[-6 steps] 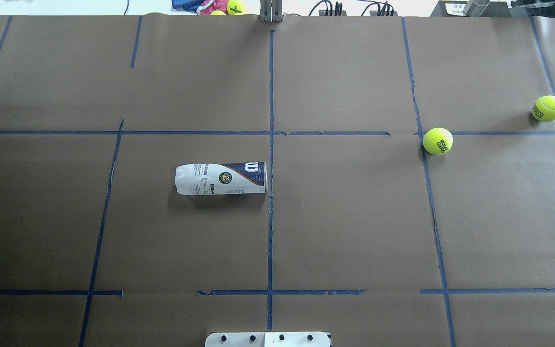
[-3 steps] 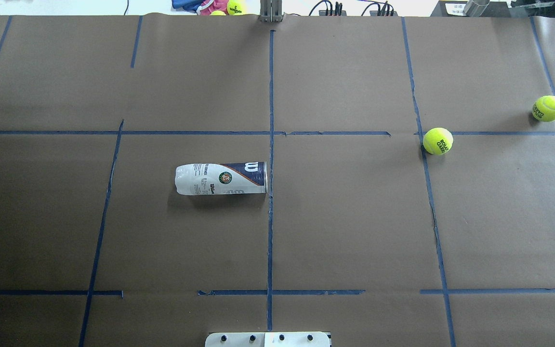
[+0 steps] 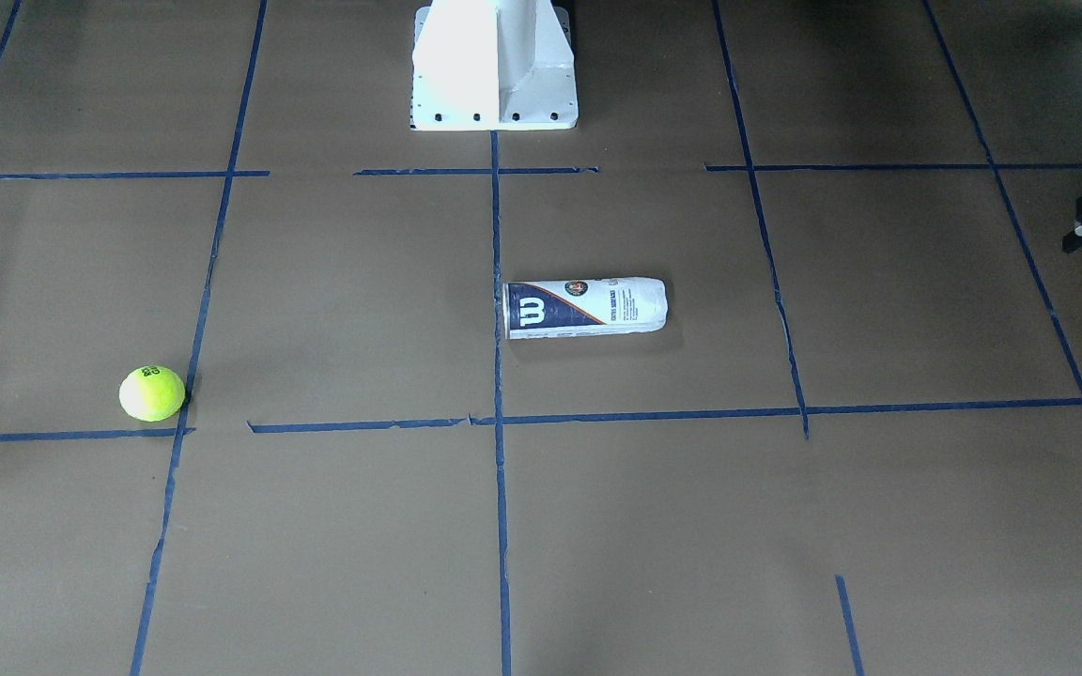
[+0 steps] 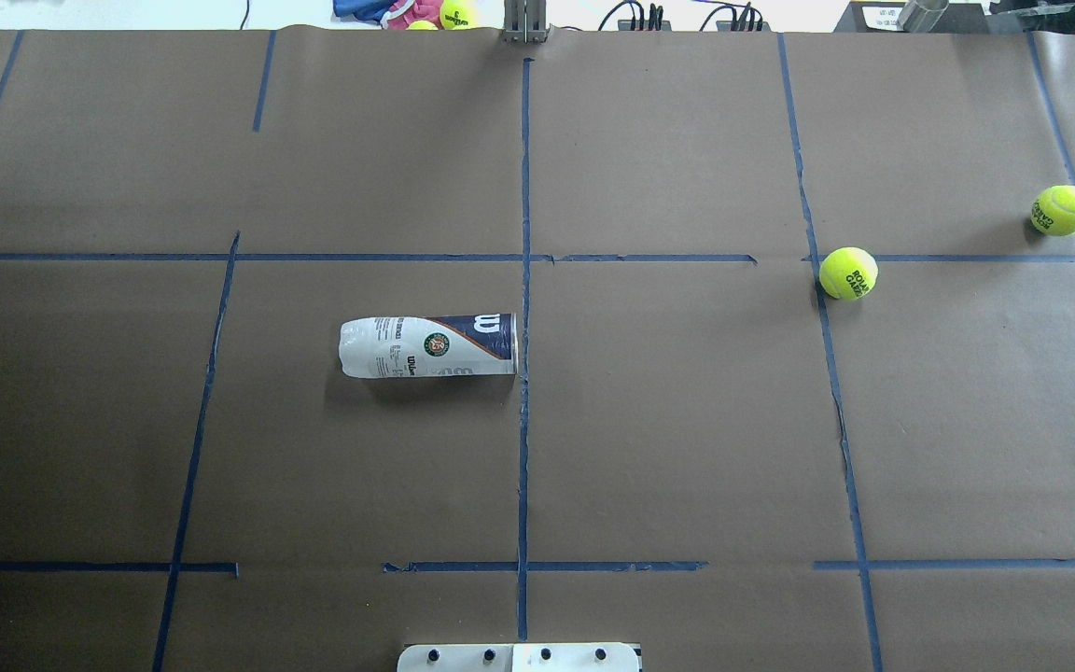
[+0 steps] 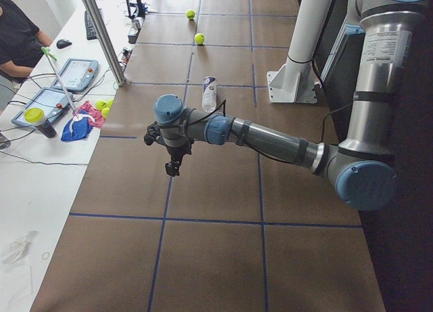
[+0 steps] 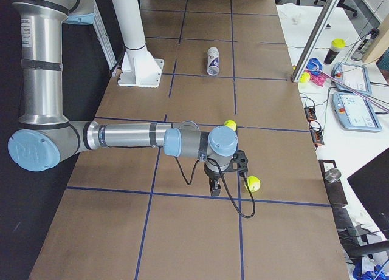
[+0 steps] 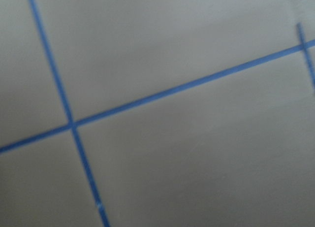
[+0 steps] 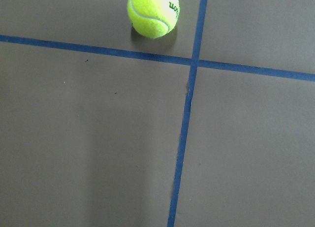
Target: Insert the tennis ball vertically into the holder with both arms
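Observation:
The holder (image 4: 428, 346) lies on its side near the table's middle, its rim end at the centre tape line; it also shows in the front view (image 3: 585, 307). Two tennis balls rest on the right part of the table, one on a tape line (image 4: 848, 273) and one farther right (image 4: 1063, 210). The right wrist view shows one ball (image 8: 153, 13) just beyond a tape crossing. My right gripper (image 6: 214, 186) hangs above the table near these balls. My left gripper (image 5: 173, 166) hangs over the table's left end, away from the holder. I cannot tell either gripper's state.
The white pedestal (image 3: 494, 66) stands at the robot's edge of the table. A side desk holds tablets, a cloth (image 5: 76, 126) and spare balls (image 5: 103, 107). A metal post (image 5: 101, 34) stands at the table's far edge. A person (image 5: 17, 34) sits beyond it.

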`<move>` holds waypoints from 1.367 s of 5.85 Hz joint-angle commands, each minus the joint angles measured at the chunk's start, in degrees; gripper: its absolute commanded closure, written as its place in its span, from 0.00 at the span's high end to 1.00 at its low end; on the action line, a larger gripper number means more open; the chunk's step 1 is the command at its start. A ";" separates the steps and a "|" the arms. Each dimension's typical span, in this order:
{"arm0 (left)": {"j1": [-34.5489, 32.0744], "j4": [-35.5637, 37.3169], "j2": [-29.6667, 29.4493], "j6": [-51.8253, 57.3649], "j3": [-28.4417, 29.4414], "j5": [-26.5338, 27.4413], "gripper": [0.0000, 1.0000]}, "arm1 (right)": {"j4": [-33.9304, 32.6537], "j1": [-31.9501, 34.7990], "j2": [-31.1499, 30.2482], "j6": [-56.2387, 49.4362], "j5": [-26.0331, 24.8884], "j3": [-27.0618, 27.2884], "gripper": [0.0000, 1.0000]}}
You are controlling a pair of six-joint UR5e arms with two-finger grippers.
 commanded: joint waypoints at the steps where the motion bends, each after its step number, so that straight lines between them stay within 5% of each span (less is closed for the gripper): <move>1: 8.48 -2.21 -8.31 -1.75 -0.82 1.96 0.99 | 0.06 -1.42 0.21 0.12 1.40 0.60 1.00; 4: 29.37 -1.70 -19.05 -3.32 -4.68 17.93 1.00 | 8.01 -2.74 -0.14 -0.15 1.31 -0.17 1.00; 8: 42.78 -0.83 -38.45 -2.98 9.75 31.38 1.00 | 8.50 -2.74 -0.49 0.03 1.22 -1.23 1.00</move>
